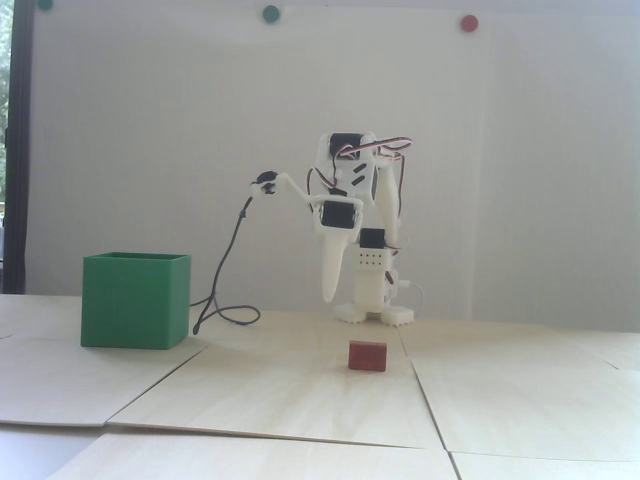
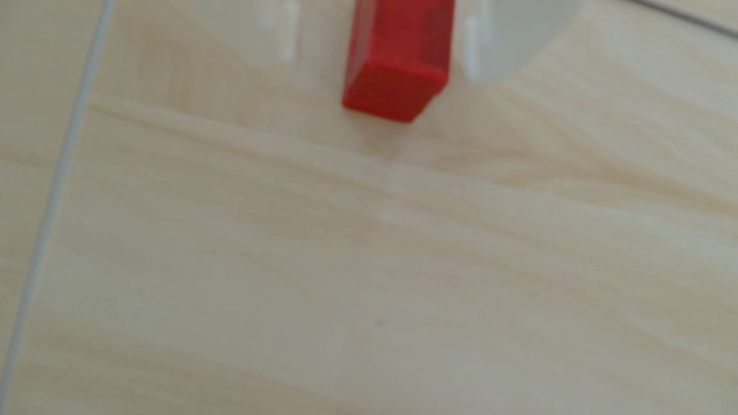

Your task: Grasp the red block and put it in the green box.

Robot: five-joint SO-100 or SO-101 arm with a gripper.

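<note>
Fixed view: red block [image 1: 368,356] lies nearest, on pale wood table [image 1: 300,400], long axis left-right, in front of & just right of gripper [image 1: 328,298], which hangs tip-down above the table, clear of it; jaws apart or together, can't tell. Green box [image 1: 135,300] well left, open top. White wall [image 1: 150,150] w/ coloured dots behind.

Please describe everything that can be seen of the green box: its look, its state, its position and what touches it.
The green box appears only in the fixed view, at the left. It is a plain matte green cube with thin walls and an open top; its inside is hidden from this low angle. It stands upright on the pale wooden table, left of the white arm and farther back than the red block. A dark cable lies close beside its right wall; contact cannot be judged. The claw is well away from it.
</note>
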